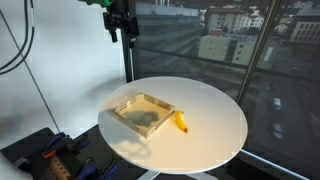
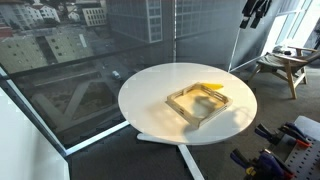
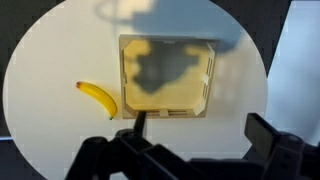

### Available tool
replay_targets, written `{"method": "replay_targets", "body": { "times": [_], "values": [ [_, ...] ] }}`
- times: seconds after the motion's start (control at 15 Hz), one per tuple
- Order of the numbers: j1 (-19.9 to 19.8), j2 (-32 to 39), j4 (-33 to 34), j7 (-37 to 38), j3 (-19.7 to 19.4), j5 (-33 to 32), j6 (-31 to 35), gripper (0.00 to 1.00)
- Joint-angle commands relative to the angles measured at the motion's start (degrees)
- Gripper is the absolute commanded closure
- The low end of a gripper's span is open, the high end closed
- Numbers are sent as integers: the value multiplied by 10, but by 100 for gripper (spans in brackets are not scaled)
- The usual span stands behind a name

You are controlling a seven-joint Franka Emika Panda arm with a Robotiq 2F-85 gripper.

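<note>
Tray [image 3: 166, 77] (banana [image 3: 98, 96] beside it) lies well below the spread pincer [image 3: 200, 128].

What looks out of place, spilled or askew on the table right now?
Nothing stands out. The wooden tray sits flat on the round white table, with only shadow inside it. The banana lies whole beside it, not touching. The gripper hangs open well above both.

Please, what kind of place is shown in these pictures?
Probably an office or lab high in a city building: tall glass windows look down on rooftops, beside a round white table.
</note>
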Motion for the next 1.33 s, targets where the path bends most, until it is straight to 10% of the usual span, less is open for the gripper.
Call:
{"method": "replay_targets", "body": {
  "times": [0.0,1.27],
  "values": [
    [0,31,37,-67,-21,11,-13,0],
    [-30,204,118,-233,-45,58,45,0]
  ]
}}
